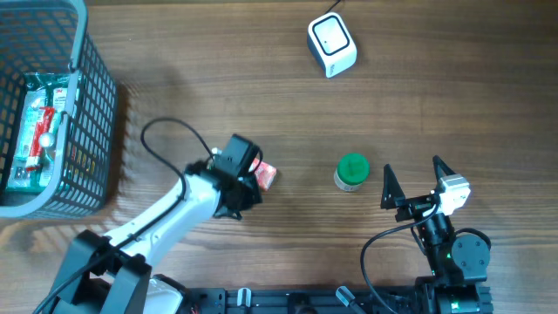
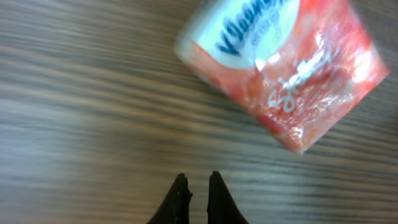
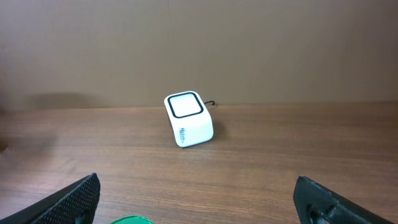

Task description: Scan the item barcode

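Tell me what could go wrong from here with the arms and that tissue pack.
The left gripper is shut and empty, with the tissue pack lying on the table just ahead. Advancing like this would likely shove the pack rather than grasp it.
The pack's glossy wrap may slip in a pinch.
The right gripper stands open close to the green-lidded jar. A careless move could knock it over.

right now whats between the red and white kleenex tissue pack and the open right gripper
A small green-lidded jar stands between the red and white tissue pack and the right gripper, apart from both; the overhead view shows it.
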Controlling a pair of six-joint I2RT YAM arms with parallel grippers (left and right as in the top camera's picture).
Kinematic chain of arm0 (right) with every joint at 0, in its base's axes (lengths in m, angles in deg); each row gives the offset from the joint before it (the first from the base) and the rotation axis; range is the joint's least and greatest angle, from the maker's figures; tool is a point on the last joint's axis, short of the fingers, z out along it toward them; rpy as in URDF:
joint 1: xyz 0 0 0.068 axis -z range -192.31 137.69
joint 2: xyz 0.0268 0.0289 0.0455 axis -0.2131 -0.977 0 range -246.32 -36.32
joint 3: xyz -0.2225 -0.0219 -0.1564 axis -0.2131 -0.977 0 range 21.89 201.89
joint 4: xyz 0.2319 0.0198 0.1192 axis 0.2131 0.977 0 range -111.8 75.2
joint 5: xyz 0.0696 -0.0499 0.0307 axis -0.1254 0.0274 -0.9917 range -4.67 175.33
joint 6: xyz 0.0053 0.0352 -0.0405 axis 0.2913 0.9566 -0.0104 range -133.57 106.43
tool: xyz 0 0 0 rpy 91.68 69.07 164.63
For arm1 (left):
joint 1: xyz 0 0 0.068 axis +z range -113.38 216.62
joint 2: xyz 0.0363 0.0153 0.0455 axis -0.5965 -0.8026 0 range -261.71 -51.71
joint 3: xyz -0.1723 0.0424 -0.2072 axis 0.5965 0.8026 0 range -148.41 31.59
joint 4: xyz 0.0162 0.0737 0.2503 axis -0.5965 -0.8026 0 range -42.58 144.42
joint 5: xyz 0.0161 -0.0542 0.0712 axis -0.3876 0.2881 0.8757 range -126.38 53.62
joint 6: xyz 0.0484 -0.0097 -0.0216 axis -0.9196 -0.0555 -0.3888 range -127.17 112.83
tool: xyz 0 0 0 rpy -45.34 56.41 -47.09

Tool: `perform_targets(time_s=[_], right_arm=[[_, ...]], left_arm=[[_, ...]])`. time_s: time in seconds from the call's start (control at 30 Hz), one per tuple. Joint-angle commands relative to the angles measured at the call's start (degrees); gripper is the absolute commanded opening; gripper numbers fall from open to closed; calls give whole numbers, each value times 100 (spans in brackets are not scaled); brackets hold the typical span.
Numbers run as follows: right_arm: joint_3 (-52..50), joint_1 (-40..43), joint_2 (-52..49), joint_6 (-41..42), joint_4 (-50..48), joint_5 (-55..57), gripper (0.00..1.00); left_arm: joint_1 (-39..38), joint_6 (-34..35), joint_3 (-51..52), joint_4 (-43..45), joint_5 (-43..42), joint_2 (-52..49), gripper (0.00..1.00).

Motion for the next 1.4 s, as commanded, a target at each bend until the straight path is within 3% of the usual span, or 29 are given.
perform_targets(time_s=[0.0, 0.2, 0.4, 0.67, 0.87, 1.07, 1.37], right_arm=[[-7, 17, 11, -31, -20, 44, 100], [-7, 17, 11, -31, -20, 44, 100], [-7, 17, 11, -31, -20, 44, 99], [-7, 17, 11, -31, -20, 44, 100], [-7, 17, 11, -33, -20, 44, 100], [-7, 17, 11, -31, -17, 44, 100], [-7, 17, 11, -31, -20, 44, 100]], left_arm=[[52, -168, -1093, -431, 1235, 24, 4], [63, -157, -1139, 463, 2094, -221, 4], [63, -160, -1139, 774, 2118, -940, 4], [63, -203, -1141, 837, 577, -1423, 5], [63, -916, -1143, 1198, -1106, -1423, 4], [116, -1086, -1381, 1075, -1235, -1261, 4], [643, -1064, -1716, 44, -951, -402, 11]])
